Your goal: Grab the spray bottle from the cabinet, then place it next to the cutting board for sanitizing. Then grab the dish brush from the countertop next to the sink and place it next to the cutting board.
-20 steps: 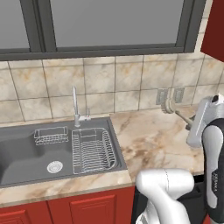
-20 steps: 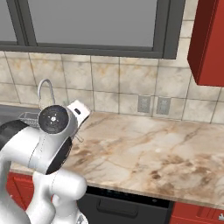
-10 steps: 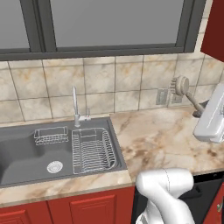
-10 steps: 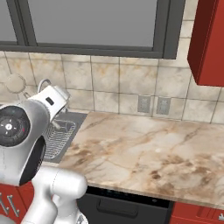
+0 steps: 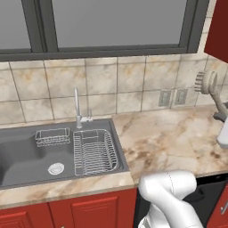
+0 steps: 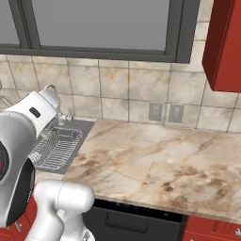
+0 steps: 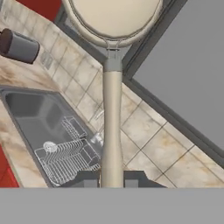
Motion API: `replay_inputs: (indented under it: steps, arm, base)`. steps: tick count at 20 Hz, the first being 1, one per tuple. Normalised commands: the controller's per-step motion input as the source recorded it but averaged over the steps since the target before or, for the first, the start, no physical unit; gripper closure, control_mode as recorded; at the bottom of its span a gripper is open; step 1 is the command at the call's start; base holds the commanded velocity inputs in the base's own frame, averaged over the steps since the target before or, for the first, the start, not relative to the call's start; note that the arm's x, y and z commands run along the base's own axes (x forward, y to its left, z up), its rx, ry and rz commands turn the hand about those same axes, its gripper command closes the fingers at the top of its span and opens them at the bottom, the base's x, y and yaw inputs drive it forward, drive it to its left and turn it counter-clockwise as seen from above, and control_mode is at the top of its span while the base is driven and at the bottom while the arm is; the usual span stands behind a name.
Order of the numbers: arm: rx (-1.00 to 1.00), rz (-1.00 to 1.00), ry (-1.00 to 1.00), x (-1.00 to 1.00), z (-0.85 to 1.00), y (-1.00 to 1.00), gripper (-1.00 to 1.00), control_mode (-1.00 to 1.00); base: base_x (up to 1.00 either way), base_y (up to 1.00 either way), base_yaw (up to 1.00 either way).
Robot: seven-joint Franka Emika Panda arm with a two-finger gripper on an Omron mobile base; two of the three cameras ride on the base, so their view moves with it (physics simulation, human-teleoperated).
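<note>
Dish brush (image 7: pixel 112 109) handle clamped in closed hand (image 7: pixel 112 180), held aloft

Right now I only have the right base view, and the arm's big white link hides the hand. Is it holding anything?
Observer: Yes. In the hand view the hand is shut on the dish brush, with the handle between its fingertips.
Operator: Is the brush on the countertop or in the air?
Observer: In the air. The left base view shows it above the countertop, head uppermost.
Operator: What's in the sink?
Observer: The left base view shows a small wire basket beside the larger rack in the sink.
</note>
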Motion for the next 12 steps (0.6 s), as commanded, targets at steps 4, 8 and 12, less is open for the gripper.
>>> replay_inputs:
  steps: [4, 8, 12]
  arm:
    - [0.0, 0.0, 0.0, 0.0, 0.0, 0.0, 1.0, 1.0]
    - [0.0, 0.0, 0.0, 0.0, 0.0, 0.0, 1.0, 1.0]
    - [0.0, 0.0, 0.0, 0.0, 0.0, 0.0, 1.0, 1.0]
  base:
    - [-1.0, 0.34, 0.09]
    - [-0.93, 0.69, 0.19]
    - [-0.13, 0.88, 0.64]
